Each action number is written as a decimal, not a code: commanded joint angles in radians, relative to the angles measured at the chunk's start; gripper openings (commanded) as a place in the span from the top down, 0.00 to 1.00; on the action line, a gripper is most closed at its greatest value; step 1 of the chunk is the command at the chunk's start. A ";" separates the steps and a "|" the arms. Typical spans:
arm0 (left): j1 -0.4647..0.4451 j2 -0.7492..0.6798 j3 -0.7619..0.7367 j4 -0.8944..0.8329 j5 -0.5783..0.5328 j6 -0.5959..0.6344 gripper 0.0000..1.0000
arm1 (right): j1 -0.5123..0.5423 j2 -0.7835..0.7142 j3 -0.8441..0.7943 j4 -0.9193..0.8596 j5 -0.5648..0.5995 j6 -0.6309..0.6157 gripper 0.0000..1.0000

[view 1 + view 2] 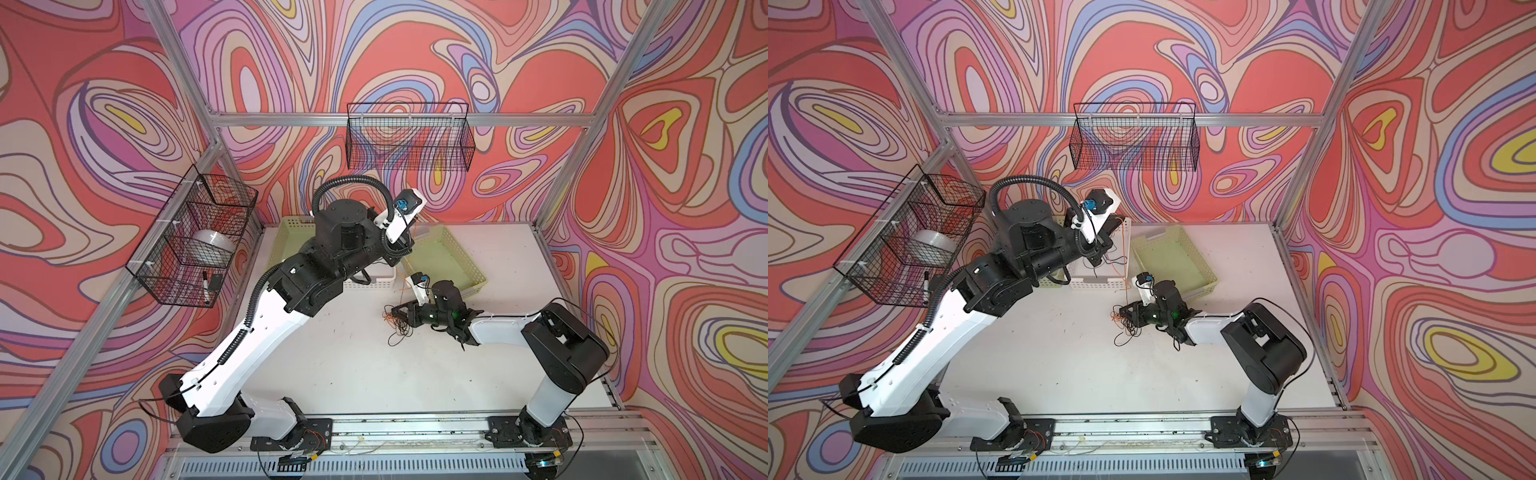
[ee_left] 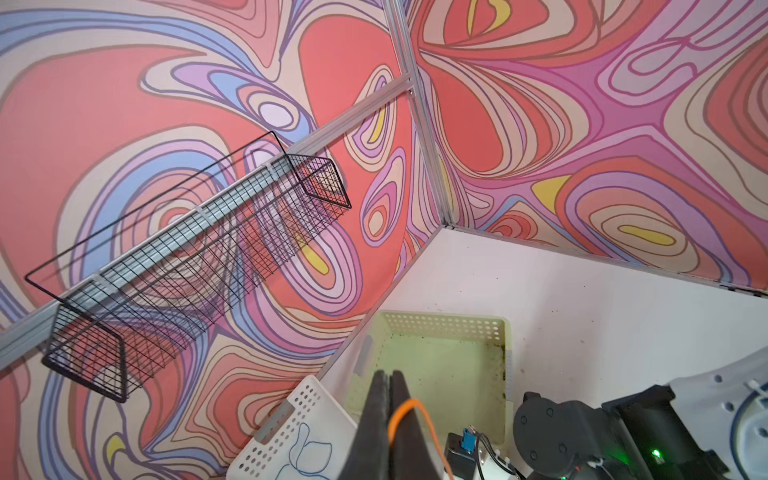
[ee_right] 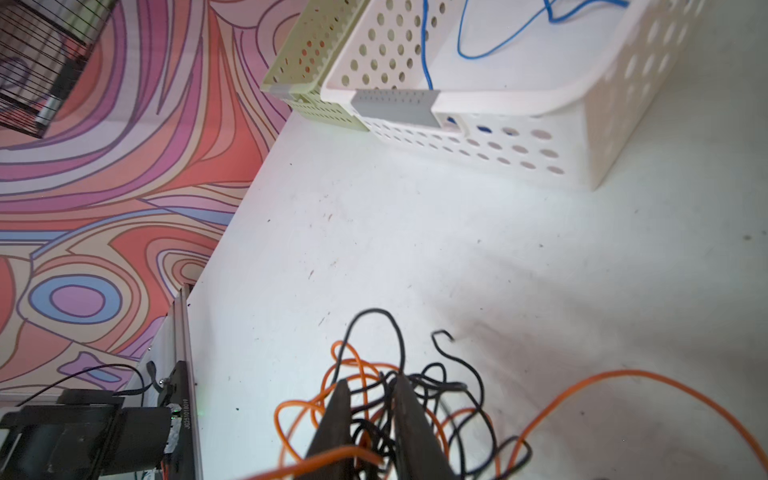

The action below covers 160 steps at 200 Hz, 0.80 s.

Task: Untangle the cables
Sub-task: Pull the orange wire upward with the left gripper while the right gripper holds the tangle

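Left gripper (image 2: 390, 376), raised above the white basket (image 2: 291, 419), is clamped on the orange cable (image 2: 409, 401), which drops steeply toward the table (image 3: 415, 249). Lower and rightward, the right gripper (image 3: 370, 384) straddles the orange-and-black tangle (image 3: 440, 386), jaws slightly apart; whether it pinches anything I cannot tell.

A tangle (image 1: 395, 322) of thin orange and black cables sits bunched on the table, near the white basket (image 3: 519, 108). One orange cable (image 2: 409, 402) climbs out of that knot and up past the basket's corner, its looped end pinched in the left hand (image 2: 390, 374). A blue cable (image 3: 478, 50) lies in loose curves inside the basket.
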 commanded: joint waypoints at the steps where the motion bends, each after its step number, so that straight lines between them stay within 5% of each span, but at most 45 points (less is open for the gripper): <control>1: 0.003 0.011 0.073 -0.002 -0.035 0.054 1.00 | 0.002 0.057 -0.013 -0.044 0.045 -0.008 0.80; 160: 0.141 0.109 0.416 -0.073 -0.062 0.066 1.00 | 0.009 0.114 -0.038 -0.096 0.134 -0.084 0.57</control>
